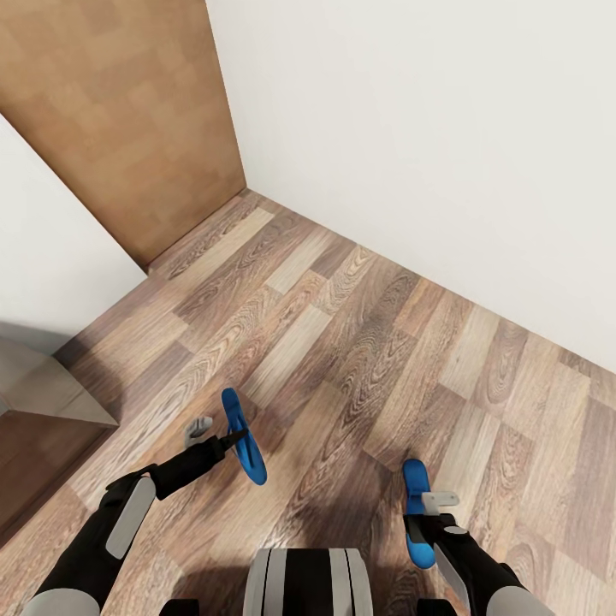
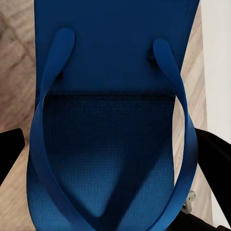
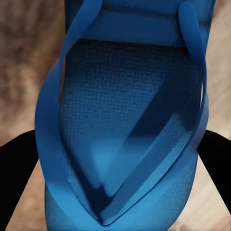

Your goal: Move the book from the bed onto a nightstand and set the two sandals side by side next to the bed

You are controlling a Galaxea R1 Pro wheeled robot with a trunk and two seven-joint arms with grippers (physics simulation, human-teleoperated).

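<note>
The left gripper (image 1: pixel 224 443) is clamped on one blue sandal (image 1: pixel 243 436) above the wood-plank floor (image 1: pixel 359 342); the right gripper (image 1: pixel 425 506) is clamped on the other sandal (image 1: pixel 417 513), well apart.

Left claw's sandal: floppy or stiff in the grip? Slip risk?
The sandal in the left claw stands on edge without sagging, so it is probably fairly stiff and light. Its sole looks textured, so slip seems unlikely. The thin straps likely flex.
</note>
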